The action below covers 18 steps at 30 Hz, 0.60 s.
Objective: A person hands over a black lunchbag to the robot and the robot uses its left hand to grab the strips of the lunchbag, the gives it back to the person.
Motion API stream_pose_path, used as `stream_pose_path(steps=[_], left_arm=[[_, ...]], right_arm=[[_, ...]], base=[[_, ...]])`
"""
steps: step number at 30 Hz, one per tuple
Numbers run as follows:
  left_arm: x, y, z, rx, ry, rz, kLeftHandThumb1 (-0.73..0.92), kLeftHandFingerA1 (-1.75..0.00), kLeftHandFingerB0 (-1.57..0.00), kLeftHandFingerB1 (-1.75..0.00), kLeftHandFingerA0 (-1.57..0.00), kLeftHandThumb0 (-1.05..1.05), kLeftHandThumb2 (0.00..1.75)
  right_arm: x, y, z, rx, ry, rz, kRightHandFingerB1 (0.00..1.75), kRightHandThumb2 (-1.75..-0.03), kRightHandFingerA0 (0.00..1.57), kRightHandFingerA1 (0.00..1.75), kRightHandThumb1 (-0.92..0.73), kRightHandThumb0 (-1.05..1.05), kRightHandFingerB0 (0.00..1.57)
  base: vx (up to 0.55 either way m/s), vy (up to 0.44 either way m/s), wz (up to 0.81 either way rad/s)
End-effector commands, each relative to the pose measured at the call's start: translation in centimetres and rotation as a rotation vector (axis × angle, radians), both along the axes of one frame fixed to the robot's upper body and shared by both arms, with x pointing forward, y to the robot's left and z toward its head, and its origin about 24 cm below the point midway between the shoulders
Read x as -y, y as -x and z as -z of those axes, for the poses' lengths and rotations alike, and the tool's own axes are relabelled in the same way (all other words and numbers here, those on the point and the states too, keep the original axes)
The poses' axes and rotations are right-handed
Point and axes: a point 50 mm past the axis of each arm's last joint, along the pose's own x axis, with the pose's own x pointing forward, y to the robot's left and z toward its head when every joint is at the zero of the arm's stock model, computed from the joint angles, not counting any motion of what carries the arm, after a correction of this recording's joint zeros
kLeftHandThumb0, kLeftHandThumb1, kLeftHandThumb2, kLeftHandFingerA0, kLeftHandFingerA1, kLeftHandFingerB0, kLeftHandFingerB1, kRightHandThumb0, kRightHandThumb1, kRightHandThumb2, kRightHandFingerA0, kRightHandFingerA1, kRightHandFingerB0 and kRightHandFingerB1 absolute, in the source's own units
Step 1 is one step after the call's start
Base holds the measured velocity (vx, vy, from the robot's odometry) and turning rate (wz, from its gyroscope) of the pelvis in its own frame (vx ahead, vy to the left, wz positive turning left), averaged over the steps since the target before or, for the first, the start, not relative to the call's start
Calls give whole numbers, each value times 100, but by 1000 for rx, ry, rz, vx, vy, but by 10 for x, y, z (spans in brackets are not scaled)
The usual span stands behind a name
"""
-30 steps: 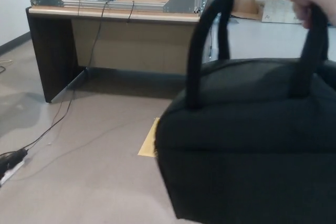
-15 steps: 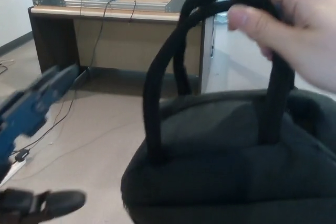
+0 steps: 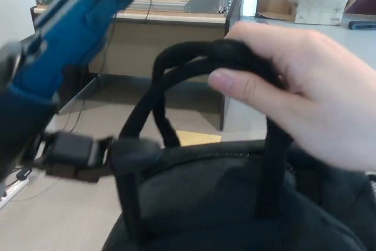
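Handover was only at its start, I judged. The person's hand (image 3: 305,104) held the strips (image 3: 194,57) above the black lunchbag (image 3: 235,204), close before the camera. The left hand (image 3: 88,154) reached beside the near strip, fingers apart, gripping nothing yet. The grab and the return remained.

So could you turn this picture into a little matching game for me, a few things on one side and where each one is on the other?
Things:
1. person's hand
2. robot's left hand
3. cardboard box
4. lunchbag

Places:
a. far back on the right, on the floor
b. wrapped around the top of the black straps
c. filling the bottom of the view
d. coming in from the left, beside the straps

Pairs: 1-b, 2-d, 3-a, 4-c
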Motion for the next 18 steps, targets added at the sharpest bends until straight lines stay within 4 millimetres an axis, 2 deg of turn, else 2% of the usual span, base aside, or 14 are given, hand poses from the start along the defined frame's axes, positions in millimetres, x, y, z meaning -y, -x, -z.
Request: stream_pose_path(steps=[1,13,18], left_arm=[[24,-3,-47,-96,85,-129,46,-8,0,-7,0,-73,80],[51,-21,-51,-161,123,-117,40,-15,0,-14,0,-60,76],[57,-31,-45,-190,85,-218,43,-10,0,-8,0,-67,76]], right_arm=[[11,6,-1,8,26,18,47,-94,37,58,-52,-57,18],[11,8,1,3,20,22,47,-94,36,58,-51,-58,17],[11,8,1,-1,21,13,47,-94,36,58,-52,-58,17]], base=[[0,0,0],[0,0,0],[0,0,0]])
